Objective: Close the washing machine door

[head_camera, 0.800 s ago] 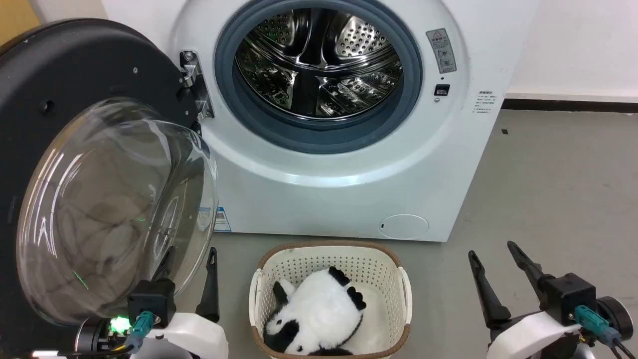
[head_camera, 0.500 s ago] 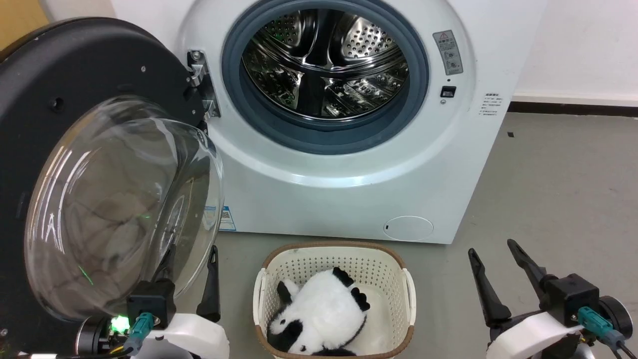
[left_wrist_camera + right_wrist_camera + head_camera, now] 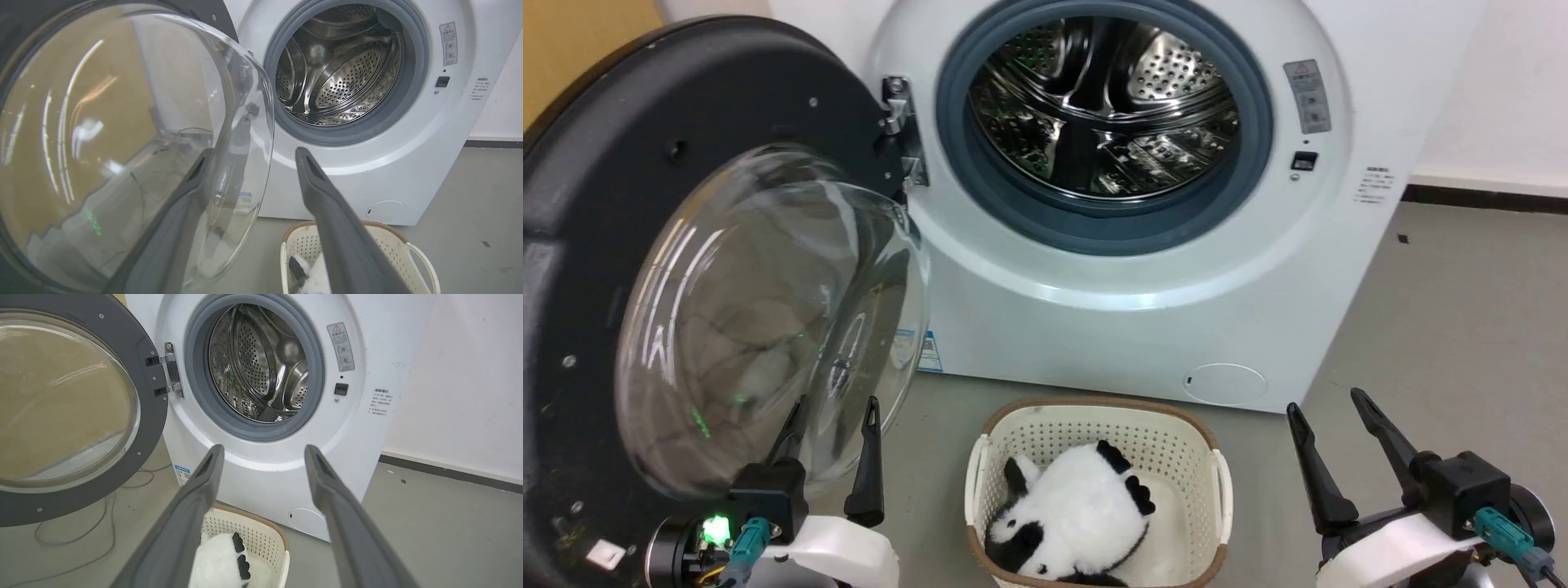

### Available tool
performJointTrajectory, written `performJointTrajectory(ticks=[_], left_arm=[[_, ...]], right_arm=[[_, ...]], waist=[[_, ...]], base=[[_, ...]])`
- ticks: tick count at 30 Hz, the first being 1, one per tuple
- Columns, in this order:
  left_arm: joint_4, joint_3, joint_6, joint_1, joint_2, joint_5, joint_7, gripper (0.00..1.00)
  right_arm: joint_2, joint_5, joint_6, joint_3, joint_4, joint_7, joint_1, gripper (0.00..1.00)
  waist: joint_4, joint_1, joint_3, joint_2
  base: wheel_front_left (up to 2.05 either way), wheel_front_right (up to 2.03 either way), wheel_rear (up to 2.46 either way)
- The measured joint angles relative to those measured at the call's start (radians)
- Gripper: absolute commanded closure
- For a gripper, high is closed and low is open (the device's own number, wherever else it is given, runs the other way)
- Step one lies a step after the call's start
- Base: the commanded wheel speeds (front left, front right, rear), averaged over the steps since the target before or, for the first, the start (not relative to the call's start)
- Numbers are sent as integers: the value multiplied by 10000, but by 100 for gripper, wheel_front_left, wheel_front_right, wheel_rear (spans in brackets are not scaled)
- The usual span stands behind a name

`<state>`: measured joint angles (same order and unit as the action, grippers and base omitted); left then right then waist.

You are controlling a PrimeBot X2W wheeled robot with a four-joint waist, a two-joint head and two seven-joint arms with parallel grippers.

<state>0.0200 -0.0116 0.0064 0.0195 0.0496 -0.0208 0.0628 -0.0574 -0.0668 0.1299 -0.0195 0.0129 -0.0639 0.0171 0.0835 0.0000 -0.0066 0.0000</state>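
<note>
Left of the washing machine (image 3: 1143,310), hinged to it: the washing machine door (image 3: 629,163). Before the machine, on the floor (image 3: 1462,327): basket (image 3: 1094,406), plush toy (image 3: 1070,523) inside. Left gripper (image 3: 836,403) near the door's glass; right gripper (image 3: 1323,400) right of basket.

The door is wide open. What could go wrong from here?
1. The open left gripper sits beside the bulging glass window of the washing machine door; a finger may slip on the curve.
2. The basket stands just before the washing machine; driving forward may bump it.
</note>
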Motion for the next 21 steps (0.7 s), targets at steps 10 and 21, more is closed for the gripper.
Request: performJointTrajectory(ticks=[10,21], left_arm=[[90,4,6,61,-2,-33,188,0],[267,105,90,192,-2,-104,441,0]], right_arm=[[-17,-236,0,-157,54,-188,7,0],[-107,-483,0,-393,82,-430,40,0]], waist=[[653,0,-28,0],[1352,0,7,0]], base=[[0,0,0],[0,0,0]])
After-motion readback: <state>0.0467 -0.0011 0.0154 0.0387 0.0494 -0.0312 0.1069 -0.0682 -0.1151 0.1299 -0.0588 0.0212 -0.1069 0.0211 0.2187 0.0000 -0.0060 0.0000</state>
